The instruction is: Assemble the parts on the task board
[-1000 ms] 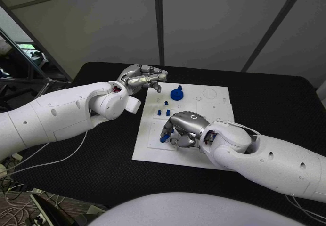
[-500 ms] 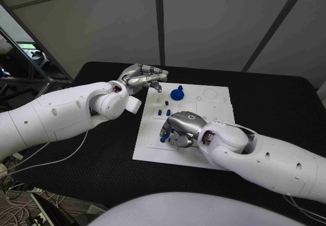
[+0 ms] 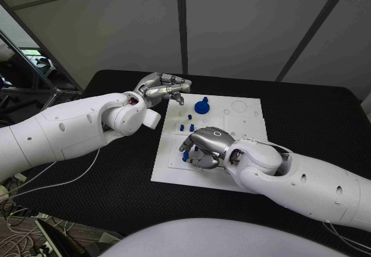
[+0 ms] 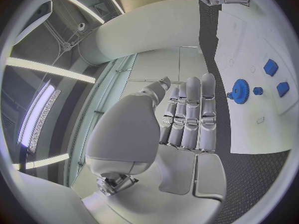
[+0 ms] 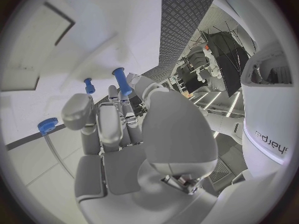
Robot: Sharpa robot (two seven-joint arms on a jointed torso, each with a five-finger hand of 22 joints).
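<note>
Over the near left part of the task board (image 3: 246,128), the right hand (image 3: 202,147) curls down with its fingers opening around a blue peg (image 3: 185,156); the right wrist view shows that peg (image 5: 122,81) sticking out past the fingertips, standing on the white plate. Just beyond it on the board stand several small blue parts (image 3: 185,127), and farther back sits a blue gear (image 3: 201,107) with a knob on top. One short blue pin (image 5: 89,85) and the gear's toothed rim (image 5: 46,125) also appear in the right wrist view. Off the board's far left corner, the left hand (image 3: 162,88) hovers above the black worktop (image 3: 309,115), fingers loosely bent and apart, holding nothing. From its wrist camera the fingers (image 4: 190,114) lie side by side, with the gear (image 4: 238,91) and blue pieces (image 4: 270,66) on the plate beyond them.
</note>
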